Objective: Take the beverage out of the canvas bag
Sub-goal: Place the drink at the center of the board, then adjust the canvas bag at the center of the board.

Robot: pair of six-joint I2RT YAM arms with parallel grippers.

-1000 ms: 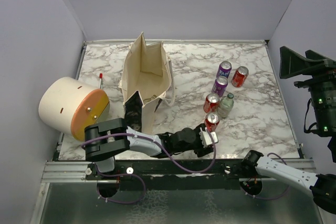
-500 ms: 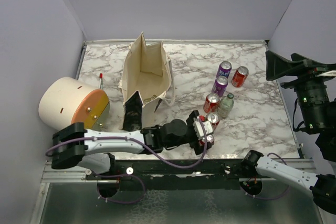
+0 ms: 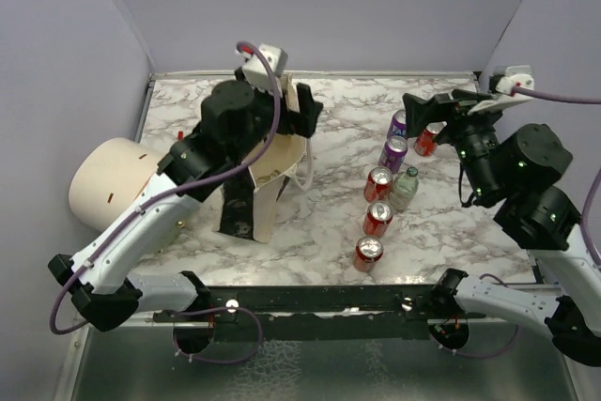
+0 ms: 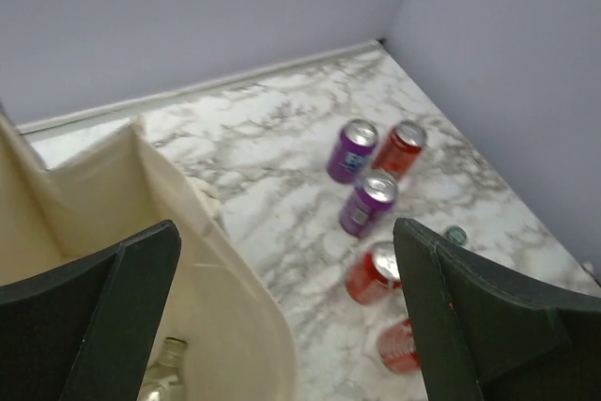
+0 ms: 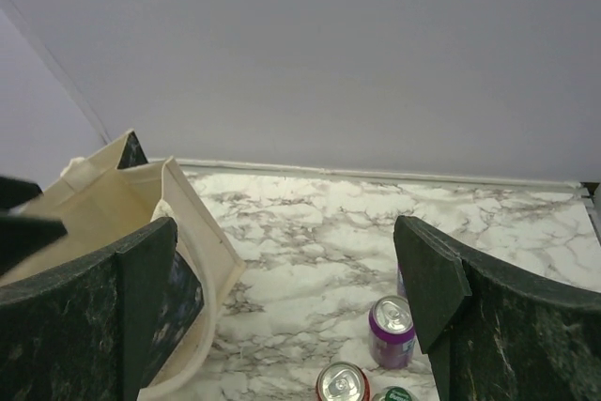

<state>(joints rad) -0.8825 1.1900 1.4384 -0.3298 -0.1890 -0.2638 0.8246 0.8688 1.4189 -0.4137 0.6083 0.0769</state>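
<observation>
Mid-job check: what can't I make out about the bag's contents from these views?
Top view: the left arm covers the canvas bag mouth.
Left wrist view: only a clear bottle neck shows; the frame's bottom edge cuts off the rest.
Right wrist view: the bag's own wall hides its inside.

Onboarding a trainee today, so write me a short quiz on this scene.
1. True or false: the left gripper hovers open above the bag.
2. How many red cans stand on the table in the top view? A) two B) four C) six
3. In the left wrist view, what lies inside the bag?

Key: 1 true; 2 B; 3 a bottle.
</observation>
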